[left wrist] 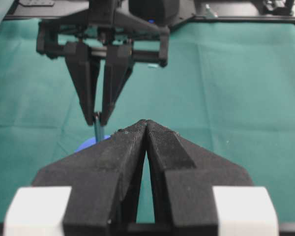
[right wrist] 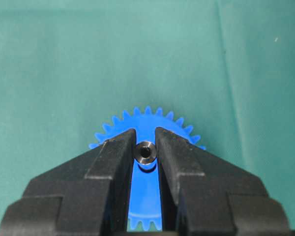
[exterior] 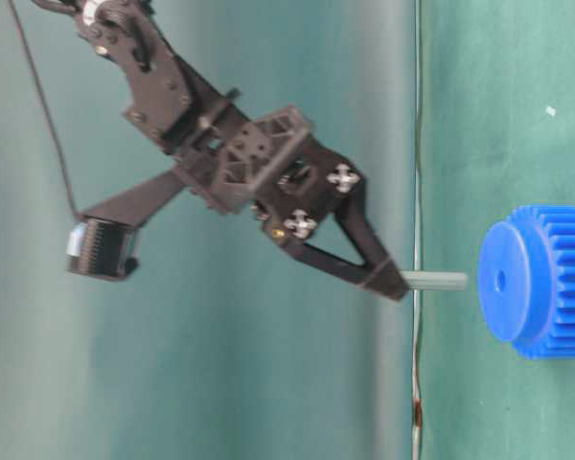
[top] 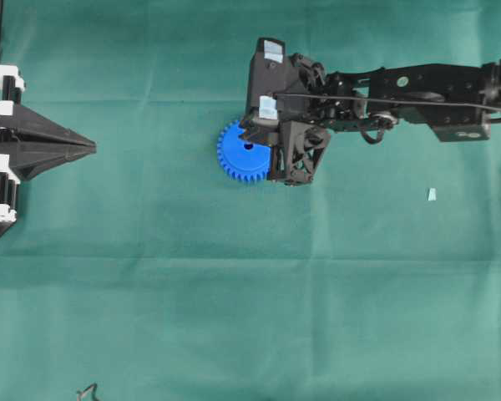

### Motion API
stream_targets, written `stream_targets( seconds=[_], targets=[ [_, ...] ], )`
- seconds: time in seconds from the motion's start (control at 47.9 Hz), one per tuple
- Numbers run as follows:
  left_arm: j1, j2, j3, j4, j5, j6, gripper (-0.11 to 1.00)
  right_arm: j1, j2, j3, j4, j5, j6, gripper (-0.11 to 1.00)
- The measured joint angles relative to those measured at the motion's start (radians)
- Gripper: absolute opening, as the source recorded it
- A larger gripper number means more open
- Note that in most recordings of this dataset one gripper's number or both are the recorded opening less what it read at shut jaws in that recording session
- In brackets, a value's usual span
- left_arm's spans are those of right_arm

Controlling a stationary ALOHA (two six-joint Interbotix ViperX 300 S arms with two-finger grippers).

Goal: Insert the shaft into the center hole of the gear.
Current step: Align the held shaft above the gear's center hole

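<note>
Nearest to me, the right gripper (right wrist: 145, 147) has its jaws pinching the shaft (right wrist: 145, 152); in the right wrist view I see the pin end-on, seated between the two fingertips. Directly beyond the tips lies the gear (right wrist: 146, 129), flat on the green cloth (right wrist: 64, 64), with its toothed rim fanning out past both jaws. I can see only part of the center hole in that view, just below the pin's end; the pin covers the rest.

In the table-level view the shaft (exterior: 433, 280) projects from the jaw tips toward the gear's face (exterior: 506, 287), and a clear gap separates the free end from the plastic. The center hole (exterior: 501, 280) appears nearly in line with the pin's axis. I judge the step in hand to be the final approach: the pin is held and roughly aligned but not yet inserted.

The next move calls for a straight advance along the pin's axis, holding the wrist attitude and correcting any small lateral offset before contact. The gear is unrestrained, so an off-centre touch could push it aside.

Farther off, the left gripper (left wrist: 146, 129) sits well apart from the work with its jaws pressed together, holding nothing. In the overhead view the center hole (top: 249, 147) lies just beside the right gripper.
</note>
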Motion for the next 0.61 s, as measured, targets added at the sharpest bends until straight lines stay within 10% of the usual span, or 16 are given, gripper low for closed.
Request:
stream_targets(
  seconds=[0.606],
  targets=[
    [0.0, 0.0, 0.0, 0.0, 0.0, 0.0, 0.03, 0.002, 0.048, 0.017, 0.002, -0.064, 0.006, 0.16]
  ],
)
